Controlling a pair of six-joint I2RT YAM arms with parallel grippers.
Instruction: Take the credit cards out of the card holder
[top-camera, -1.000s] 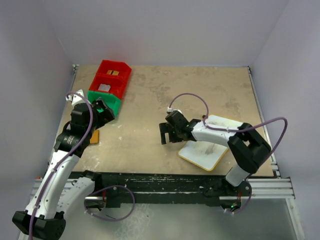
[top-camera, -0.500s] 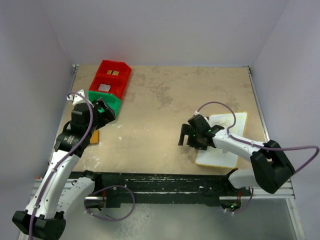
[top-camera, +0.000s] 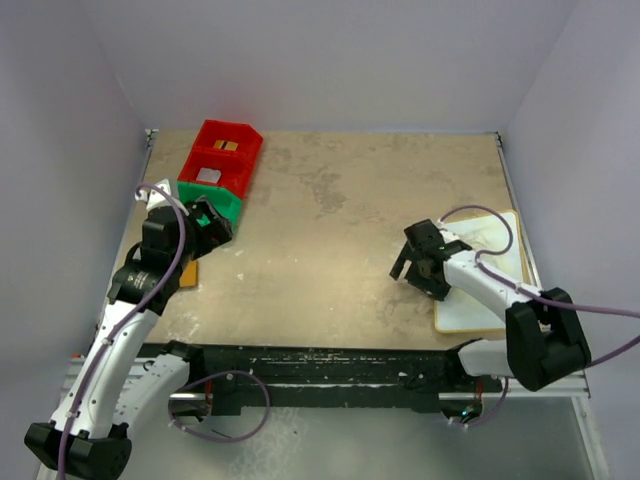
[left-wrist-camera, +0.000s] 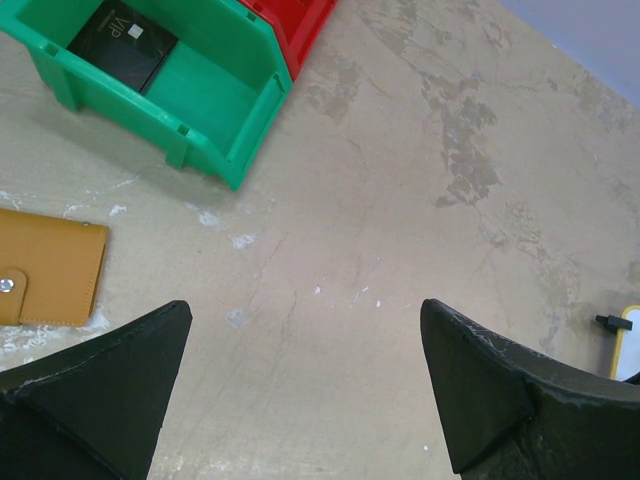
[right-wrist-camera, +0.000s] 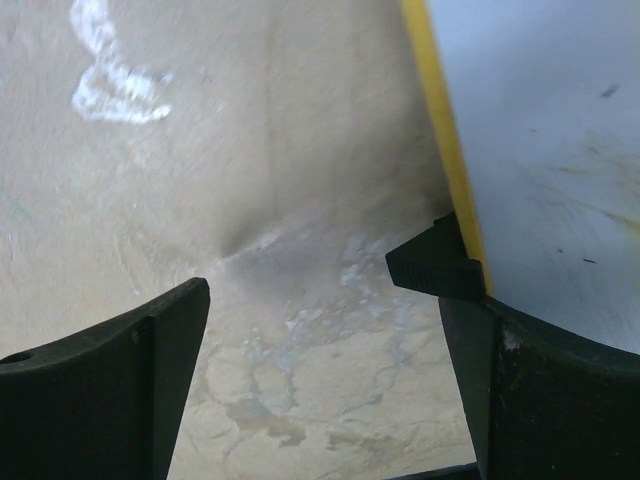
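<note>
The card holder (left-wrist-camera: 45, 268) lies shut on the table, orange-tan with its tab clasp at the left; it also shows in the top view (top-camera: 188, 272) beside my left arm. A black card (left-wrist-camera: 120, 45) lies in the green bin (left-wrist-camera: 215, 100). A gold-tan card (top-camera: 230, 146) and a pale grey-white card (top-camera: 208, 175) lie in the red bins (top-camera: 238, 160). My left gripper (left-wrist-camera: 300, 390) is open and empty above bare table, to the right of the card holder, and shows in the top view (top-camera: 205, 225) too. My right gripper (right-wrist-camera: 320, 370) is open and empty at the left edge of the board.
A large white board with a yellow-tan edge (right-wrist-camera: 540, 130) lies at the right front of the table (top-camera: 495, 285); my right gripper's right finger (right-wrist-camera: 440, 265) touches its edge. Grey walls enclose the table on three sides.
My right arm has swung to the right, and the white board has slid and turned to the right with it. My left arm has not moved.
</note>
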